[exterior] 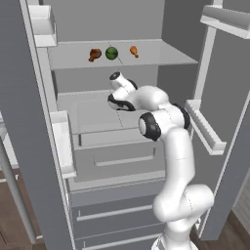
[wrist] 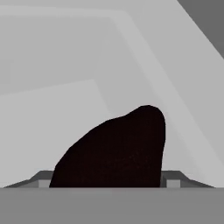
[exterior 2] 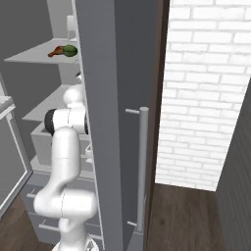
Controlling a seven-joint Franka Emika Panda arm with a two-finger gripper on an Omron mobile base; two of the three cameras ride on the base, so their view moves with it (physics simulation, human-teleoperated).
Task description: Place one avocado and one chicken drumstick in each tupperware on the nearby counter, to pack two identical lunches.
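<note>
We see the open fridge [exterior: 122, 146] first, biggest thing here, with the white arm [exterior: 171, 161] reaching in over the middle shelf [exterior: 93, 112]. On the upper shelf [exterior: 161, 53] sit a dark drumstick [exterior: 94, 54], a green avocado [exterior: 112, 53] just beside it, and an orange drumstick [exterior: 134, 51] a bit apart. From the right base camera the green avocado [exterior 2: 70, 49] and the dark drumstick [exterior 2: 57, 51] show past the fridge door [exterior 2: 117, 122].

In the hand camera the near-black avocado [wrist: 116, 151] sits between the two finger tips, right up close, lying on the grey shelf floor. The tool [wrist: 109, 183] has its tips on either side of the fruit; we cannot tell whether they already press it or stand just off it.

We judge the step as grabbing the dark avocado, first pick of the packing. Next move calls for a firm squeeze on the fruit, then a lift clear of the shelf and out toward a tub.
</note>
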